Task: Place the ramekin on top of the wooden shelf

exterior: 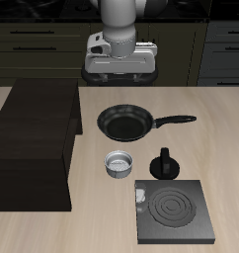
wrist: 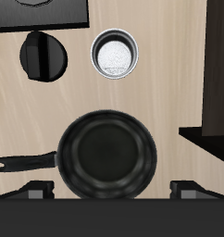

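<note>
The shelf (exterior: 33, 143) stands off to one side of the jaws. The pan (wrist: 106, 153) lies directly beneath the gripper (wrist: 112, 190), whose jaws are spread and empty. Beyond the pan sits the ramekin (wrist: 115, 54), upright on the table (wrist: 179, 83), beside the stove's black knob.

We see a light-grey ramekin (exterior: 119, 163) (lighter grey inside), a very dark brown wooden shelf (exterior: 33, 143), a black frying pan (exterior: 125, 123) and a pale wood-grain table (exterior: 112, 227).
</note>
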